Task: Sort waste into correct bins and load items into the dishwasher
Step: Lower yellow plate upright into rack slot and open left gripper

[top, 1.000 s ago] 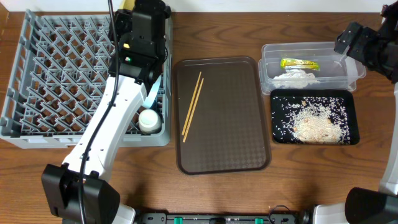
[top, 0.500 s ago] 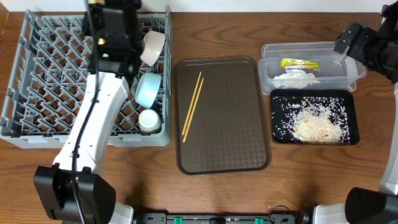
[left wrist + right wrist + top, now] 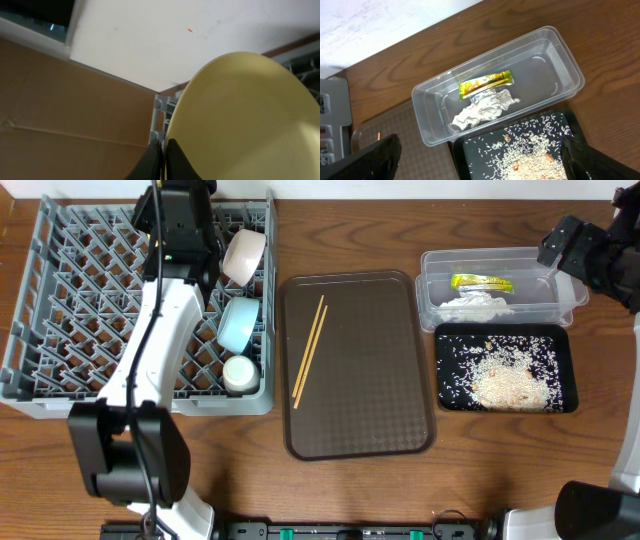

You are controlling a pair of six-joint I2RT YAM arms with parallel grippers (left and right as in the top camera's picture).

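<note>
The left gripper (image 3: 162, 159) has its jaws pressed together against the left rim of the plate (image 3: 240, 120); whether they pinch it is unclear. The plate is tilted on edge above the back middle of the rack (image 3: 60, 310). The left arm (image 3: 160, 330) stretches from 7 toward 12 o'clock. The right gripper (image 3: 480, 147), jaws spread and empty, hovers over the tub (image 3: 560, 55). The print on the wrapper (image 3: 485, 82) is unreadable. The chopsticks (image 3: 310, 350) point toward 1 o'clock.

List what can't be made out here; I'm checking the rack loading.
Left hand: overhead, seen at the end of its arm; wrist view shows it shut beside the yellow plate, grip unclear.
Yellow plate: overhead, covered by that arm; wrist frame cuts its lower edge.
Dish rack: wrist view, mostly behind the plate.
</note>
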